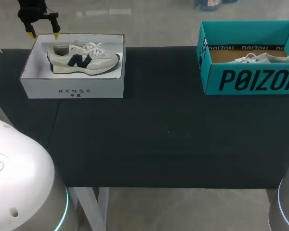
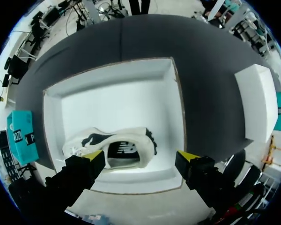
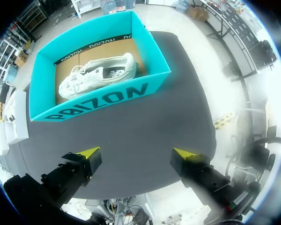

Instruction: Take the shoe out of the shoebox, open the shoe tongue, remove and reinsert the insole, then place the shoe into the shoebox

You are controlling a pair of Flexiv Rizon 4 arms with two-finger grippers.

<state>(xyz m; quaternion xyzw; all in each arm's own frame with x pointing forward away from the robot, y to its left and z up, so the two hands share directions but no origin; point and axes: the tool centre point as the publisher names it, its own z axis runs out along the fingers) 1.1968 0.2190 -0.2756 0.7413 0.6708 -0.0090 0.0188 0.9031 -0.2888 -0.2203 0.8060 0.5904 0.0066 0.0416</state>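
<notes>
Sneaker [image 1: 82,58] removal is the step I judge to be in hand, and it has not got as far as a grasp. My left gripper [image 1: 43,34] hangs with its fingers spread and empty over the heel end of the white shoebox [image 1: 72,86], which sits at the table's [image 1: 164,130] far left corner. From its wrist camera the left gripper [image 2: 140,157] looks straight down on the sneaker [image 2: 110,150], which stands on its sole inside the white shoebox [image 2: 112,70] near one wall, its opening under the gap between the fingers. My right gripper [image 3: 136,153] is also spread and holds nothing. It hovers over bare table, short of the teal shoebox [image 3: 103,101] at the far right corner, where a pale shoe [image 3: 96,75] lies inside. As I read it, the next move calls for lowering the left arm into the box and closing on the heel collar, clear of the cardboard wall.
</notes>
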